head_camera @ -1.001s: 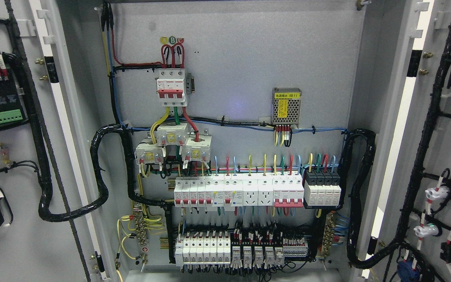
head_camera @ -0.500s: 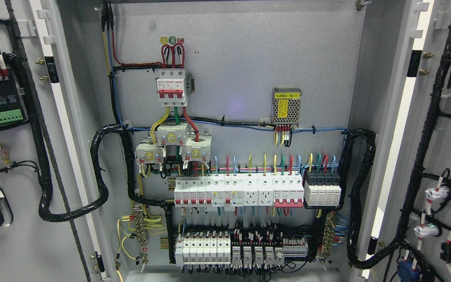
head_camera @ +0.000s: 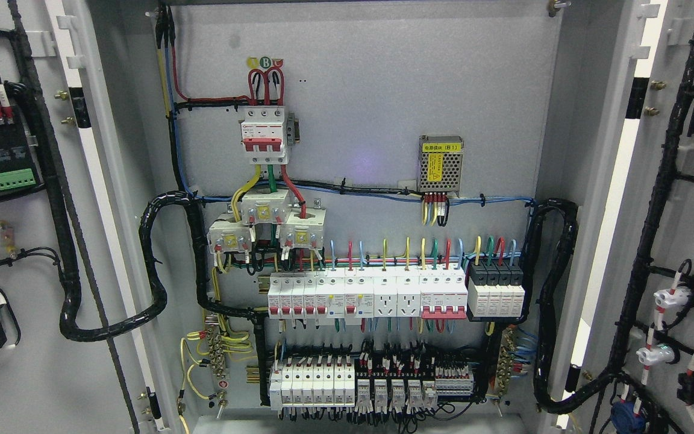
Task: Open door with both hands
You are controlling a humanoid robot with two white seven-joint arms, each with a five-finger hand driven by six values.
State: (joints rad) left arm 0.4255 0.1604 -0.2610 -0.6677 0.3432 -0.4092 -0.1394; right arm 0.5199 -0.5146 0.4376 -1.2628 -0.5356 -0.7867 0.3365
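An electrical cabinet stands with both doors swung wide. The left door (head_camera: pixel 15 253) shows its grey inner face at the picture's left, with a black terminal block and a thick black cable loom on it. The right door (head_camera: pixel 684 241) fills the right edge, carrying black looms and white lamp sockets. Between them the grey back panel (head_camera: pixel 359 96) is fully exposed. Neither of my hands nor any arm shows in the head view.
On the back panel sit a red-and-white main breaker (head_camera: pixel 264 135), a small mesh power supply (head_camera: pixel 440 164), a row of white breakers (head_camera: pixel 368 294) and lower terminal rows (head_camera: pixel 371 386). Black cable bundles (head_camera: pixel 555 301) loop to each door.
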